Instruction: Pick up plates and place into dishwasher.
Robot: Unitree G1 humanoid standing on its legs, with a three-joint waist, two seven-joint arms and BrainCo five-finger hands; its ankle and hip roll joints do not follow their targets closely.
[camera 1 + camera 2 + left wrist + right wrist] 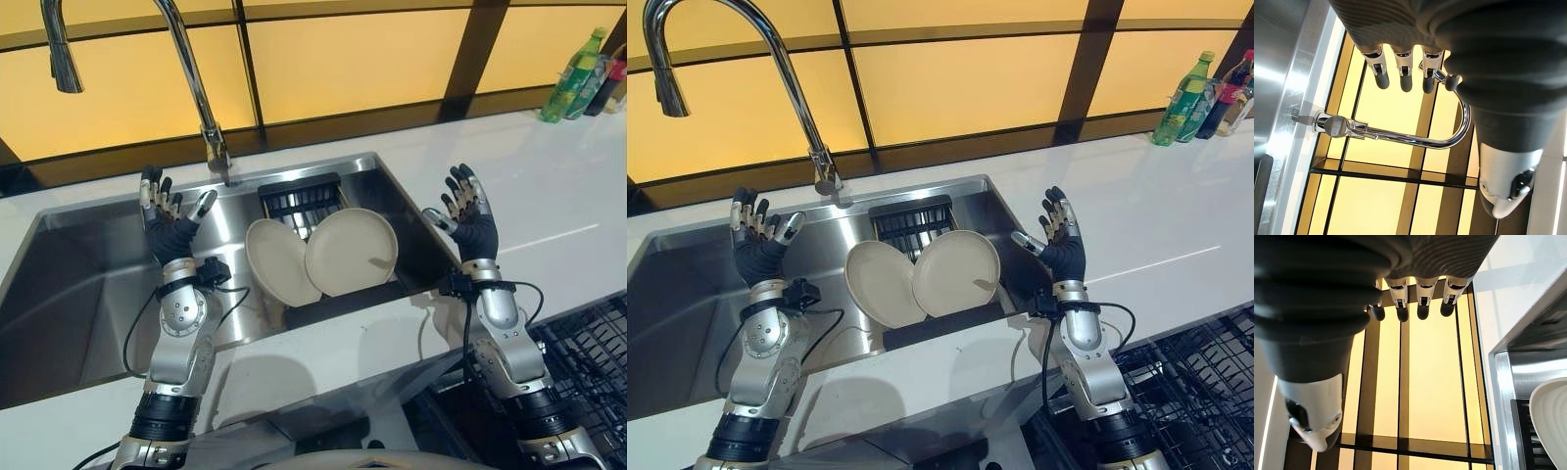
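Two cream plates stand on edge in a black rack (pixel 299 199) inside the steel sink (pixel 88 284): the left plate (pixel 276 262) leans against the right plate (pixel 351 251). My left hand (pixel 167 220) is raised over the sink left of the plates, fingers straight and empty. My right hand (pixel 470 215) is raised over the white counter right of the sink, fingers spread and holding nothing. The right plate's rim (pixel 1550 421) shows in the right wrist view. The dishwasher's black wire rack (pixel 588 343) lies at the lower right.
A tall chrome tap (pixel 191 73) arches over the sink's back edge. Bottles (pixel 578 73) stand at the counter's far right corner. White counter (pixel 549 196) spreads right of the sink, and yellow panels line the back wall.
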